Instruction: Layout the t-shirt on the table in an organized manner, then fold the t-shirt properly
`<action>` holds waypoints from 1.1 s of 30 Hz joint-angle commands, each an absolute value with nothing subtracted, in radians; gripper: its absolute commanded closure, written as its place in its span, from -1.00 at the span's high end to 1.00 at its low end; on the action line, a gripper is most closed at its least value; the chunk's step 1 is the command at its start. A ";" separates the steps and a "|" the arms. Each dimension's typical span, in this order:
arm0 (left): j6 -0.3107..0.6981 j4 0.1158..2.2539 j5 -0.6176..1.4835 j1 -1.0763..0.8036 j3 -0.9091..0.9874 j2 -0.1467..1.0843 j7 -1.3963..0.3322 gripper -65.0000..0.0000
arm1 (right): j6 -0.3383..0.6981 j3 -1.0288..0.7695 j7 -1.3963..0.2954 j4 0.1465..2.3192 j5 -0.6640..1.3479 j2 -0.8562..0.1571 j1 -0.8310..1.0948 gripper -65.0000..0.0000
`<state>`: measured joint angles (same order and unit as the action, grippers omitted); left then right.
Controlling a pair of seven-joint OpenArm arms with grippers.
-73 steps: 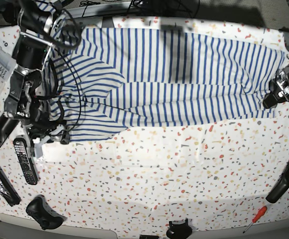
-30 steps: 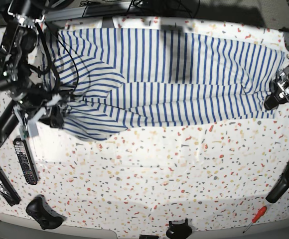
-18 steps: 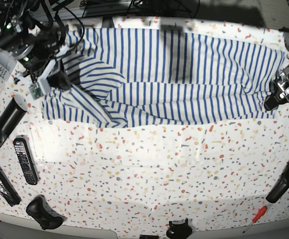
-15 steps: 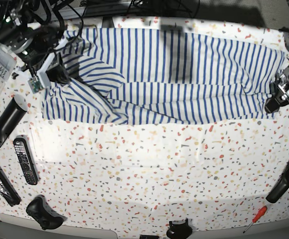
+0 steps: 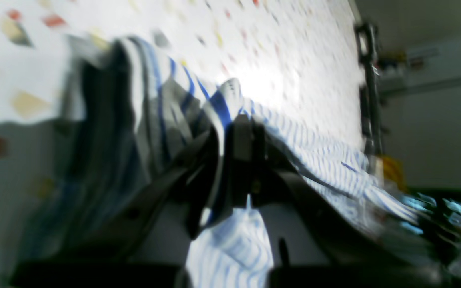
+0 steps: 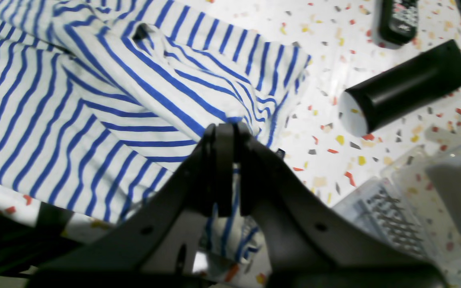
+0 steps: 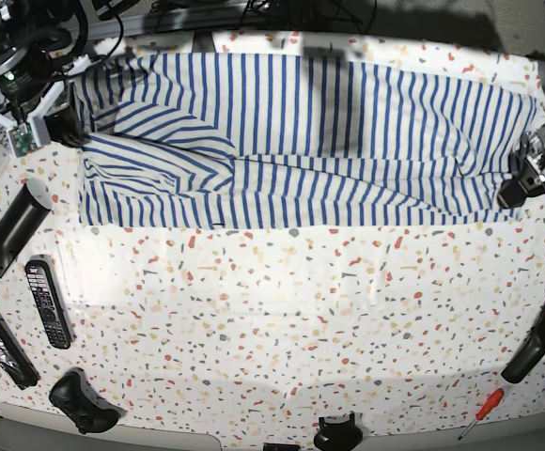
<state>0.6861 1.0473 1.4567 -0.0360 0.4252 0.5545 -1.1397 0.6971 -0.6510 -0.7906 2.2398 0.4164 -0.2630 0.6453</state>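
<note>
The t-shirt [image 7: 301, 141] lies spread across the far half of the table [image 7: 301, 319], the right claw [image 7: 66, 127] and left claw [image 7: 520, 188] at its opposite ends.

Bare table [image 7: 301, 310] lies open below the t-shirt [image 7: 329, 141]; a remote [image 7: 47, 303] and black cylinder [image 7: 12, 228] crowd its left edge

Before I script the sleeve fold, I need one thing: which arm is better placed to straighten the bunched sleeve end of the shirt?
The right one. Its fingers already pinch the t-shirt by the rumpled sleeve; the left gripper grips the opposite end, likely best kept as an anchor.
</note>
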 commanded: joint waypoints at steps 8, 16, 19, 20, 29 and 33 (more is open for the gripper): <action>0.698 1.065 1.484 -0.048 0.433 0.613 -1.177 -1.00 | 0.698 -0.688 -0.791 2.263 0.446 -0.274 0.646 -1.00; 0.698 1.065 1.484 -0.053 0.434 0.631 -1.133 -1.00 | 0.698 -0.688 -0.794 2.263 0.446 -0.275 0.646 -1.00; 0.698 1.065 1.484 -0.050 0.434 0.640 -1.126 -1.00 | 0.698 -0.688 -0.794 2.263 0.446 -0.275 0.646 -1.00; 0.698 1.065 1.484 -0.049 0.434 0.642 -1.118 -1.00 | 0.698 -0.688 -0.794 2.263 0.447 -0.275 0.646 -1.00; 0.698 1.085 1.381 -0.047 0.433 0.654 -1.045 -1.00 | 0.698 -0.688 -0.793 2.263 0.450 -0.275 0.646 -1.00; 0.698 1.139 1.180 -0.047 0.433 0.654 -0.939 -1.00 | 0.698 -0.688 -0.793 2.263 0.450 -0.275 0.646 -1.00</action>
<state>0.6884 1.1187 1.1477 -0.0608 0.4248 0.6262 -0.9588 0.6968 -0.6792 -0.8131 2.2414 0.4397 -0.2626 0.6456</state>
